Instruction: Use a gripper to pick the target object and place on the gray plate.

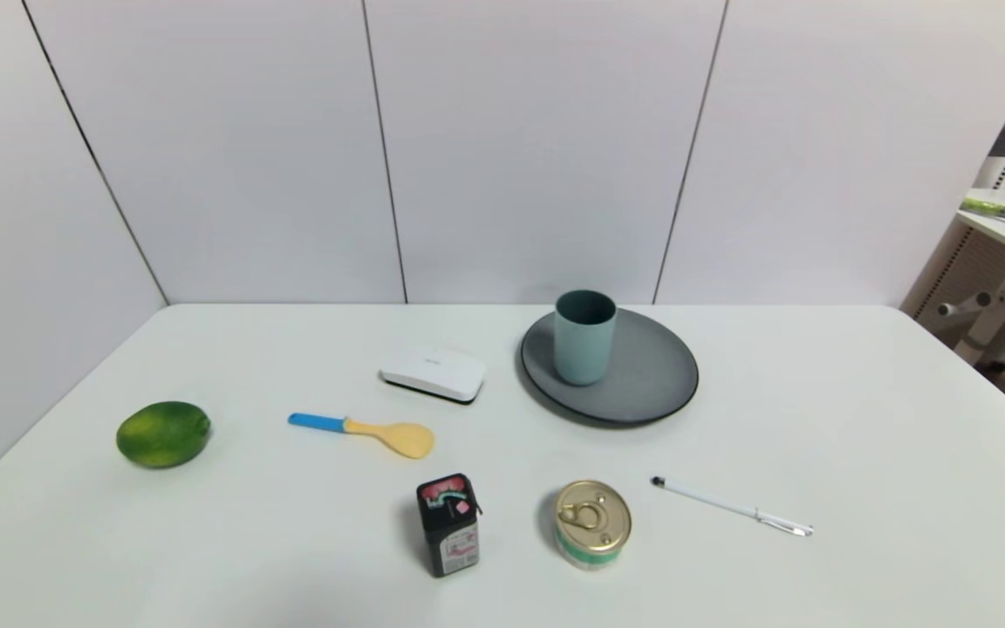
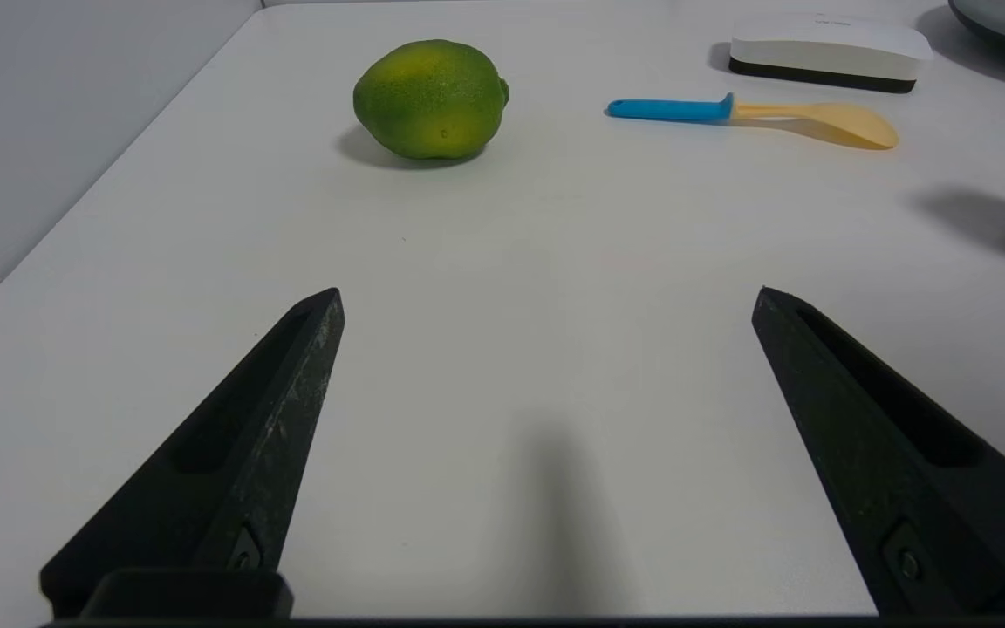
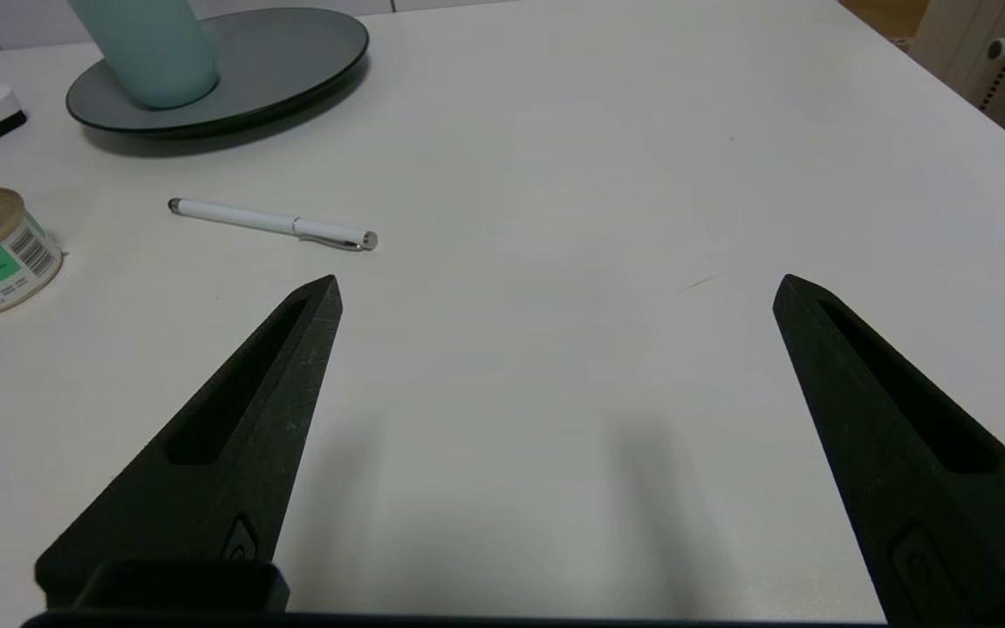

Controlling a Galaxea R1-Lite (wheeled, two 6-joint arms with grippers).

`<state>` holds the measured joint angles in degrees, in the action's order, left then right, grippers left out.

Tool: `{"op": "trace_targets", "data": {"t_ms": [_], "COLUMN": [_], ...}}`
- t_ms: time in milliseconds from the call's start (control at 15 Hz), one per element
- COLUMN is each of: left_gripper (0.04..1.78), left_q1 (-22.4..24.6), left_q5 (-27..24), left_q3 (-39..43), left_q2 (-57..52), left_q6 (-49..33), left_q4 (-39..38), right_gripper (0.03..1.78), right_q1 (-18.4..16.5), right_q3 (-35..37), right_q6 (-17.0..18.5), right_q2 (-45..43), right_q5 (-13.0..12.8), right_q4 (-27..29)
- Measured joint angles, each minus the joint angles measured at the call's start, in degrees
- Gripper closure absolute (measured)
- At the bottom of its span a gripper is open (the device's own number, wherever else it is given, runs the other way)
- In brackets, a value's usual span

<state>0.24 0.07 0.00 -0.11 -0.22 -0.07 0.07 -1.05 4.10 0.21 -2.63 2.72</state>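
The pale blue-green handleless cup (image 1: pixel 584 336) stands upright on the wide matte dark gray plate (image 1: pixel 651 375), set toward the plate's left side, at the far middle of the smooth white bench (image 1: pixel 860 453). Neither arm shows from the head view. The left end effector (image 2: pixel 546 301) hangs low over bare bench at the near left, its 2 pointed black fingers spread wide and holding nothing. The right end effector (image 3: pixel 555 288) does the same at the near right. Also on the bench lie a green lime (image 1: pixel 163 433), a blue-handled yellow spoon (image 1: pixel 367 431), a white box (image 1: pixel 434 372), a small black printed box, a gold-lidded tin can (image 1: pixel 591 524) and a white pen (image 1: pixel 732 506). Pale panelled walls (image 1: pixel 537 148) close in the back and left.
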Motion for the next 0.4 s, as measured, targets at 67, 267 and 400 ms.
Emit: {"op": "trace_targets", "data": {"t_ms": [67, 267, 400], "left_gripper": [0.13, 0.13, 0.13], "left_q1": [0.0, 0.0, 0.0], "left_q5": [0.02, 0.0, 0.0], "left_q3": [0.0, 0.0, 0.0], "left_q2": [0.0, 0.01, 0.01], "left_q6": [-0.02, -0.02, -0.02], "left_q4": [0.0, 0.0, 0.0], "right_gripper": [0.1, 0.1, 0.1], "right_q1": [0.0, 0.0, 0.0], "right_q3": [0.0, 0.0, 0.0], "right_q6": [-0.05, -0.07, -0.11], "right_q2": [0.0, 0.0, 0.0], "right_q5": [0.0, 0.0, 0.0], "right_q4": [0.0, 0.0, 0.02]}}
